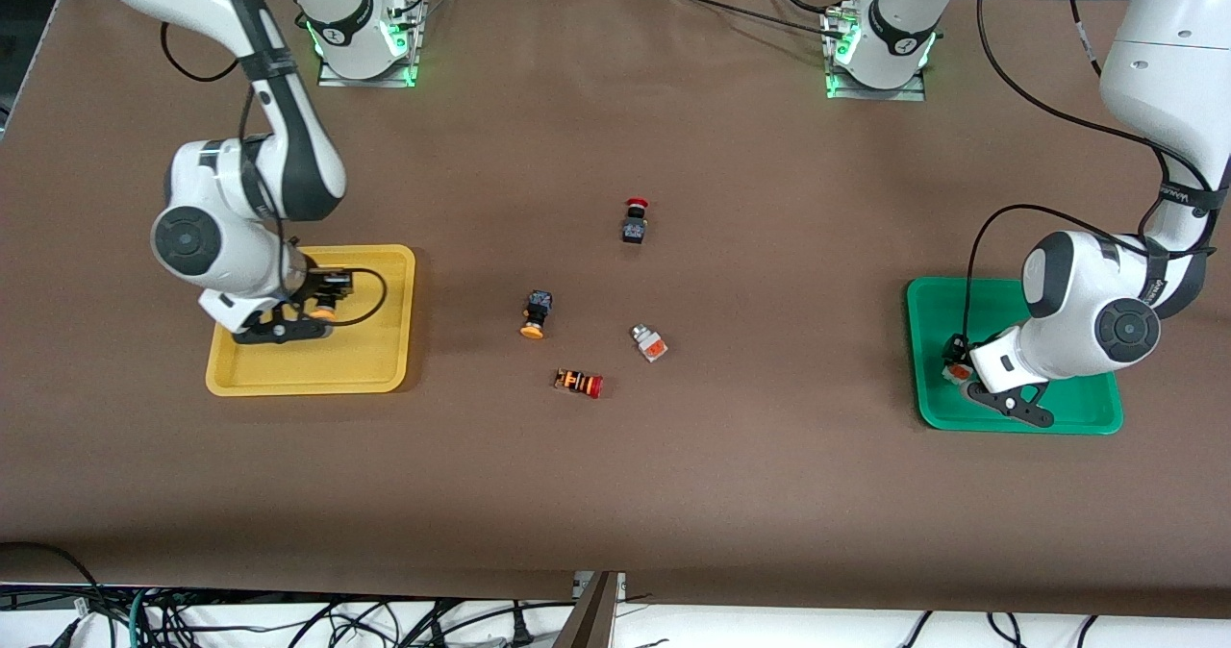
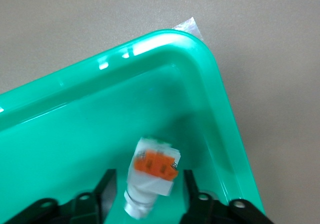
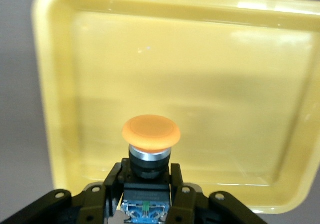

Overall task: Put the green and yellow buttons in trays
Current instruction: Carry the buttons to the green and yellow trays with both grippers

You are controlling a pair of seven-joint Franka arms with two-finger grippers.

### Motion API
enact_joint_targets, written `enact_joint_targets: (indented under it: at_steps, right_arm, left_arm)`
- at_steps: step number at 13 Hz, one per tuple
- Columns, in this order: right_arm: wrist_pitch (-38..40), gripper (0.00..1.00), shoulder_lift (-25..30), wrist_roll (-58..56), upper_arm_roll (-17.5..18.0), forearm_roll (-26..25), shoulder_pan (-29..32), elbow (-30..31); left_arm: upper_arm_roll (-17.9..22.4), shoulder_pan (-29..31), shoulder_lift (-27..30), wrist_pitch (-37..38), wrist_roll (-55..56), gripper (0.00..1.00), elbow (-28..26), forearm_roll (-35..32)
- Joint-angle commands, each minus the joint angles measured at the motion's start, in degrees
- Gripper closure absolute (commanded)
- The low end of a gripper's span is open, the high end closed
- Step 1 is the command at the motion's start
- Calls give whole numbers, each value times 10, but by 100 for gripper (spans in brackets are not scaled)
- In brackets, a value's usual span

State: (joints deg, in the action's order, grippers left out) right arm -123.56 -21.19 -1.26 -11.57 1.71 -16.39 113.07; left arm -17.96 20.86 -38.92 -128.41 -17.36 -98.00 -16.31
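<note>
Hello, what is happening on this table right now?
Two robot arms sort buttons into trays. The right gripper holds a yellow-capped button over the yellow tray. The left gripper, open, is around a white button in the green tray. Four more buttons lie on the table.

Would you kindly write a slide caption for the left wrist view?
Left hand, fingers parted, over the green tray with a silver-white orange-faced button between them.
</note>
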Motion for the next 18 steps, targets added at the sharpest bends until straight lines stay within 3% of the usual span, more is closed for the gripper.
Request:
enact_joint_targets:
  at_steps: [1, 7, 13, 15, 16, 17, 18]
  right_arm:
    - [-12, 91, -17, -34, 5, 7, 40, -6]
    - [-48, 91, -68, -73, 4, 3, 89, -6]
    - [-79, 90, -116, -129, 4, -1, 117, -9]
    - [-79, 82, -121, -129, 4, 0, 117, -14]
    - [-78, 72, -121, -129, 4, 0, 117, -16]
    - [-78, 34, -122, -128, 4, -1, 116, -19]
    - [-77, 2, -122, -127, 4, 0, 116, -23]
  left_arm:
    - [-4, 1, 7, -3, -5, 0, -6, -16]
    - [-14, -27, 54, 47, -4, 0, 4, -17]
    - [-21, -85, 58, 104, 2, 0, 61, -7]
    - [-21, -102, 58, 111, 36, 0, 69, -6]
    - [-23, -110, 58, 111, 72, 0, 69, 2]
    - [-23, -121, 58, 111, 104, 0, 70, 25]
    - [-23, -130, 57, 111, 136, 0, 70, 49]
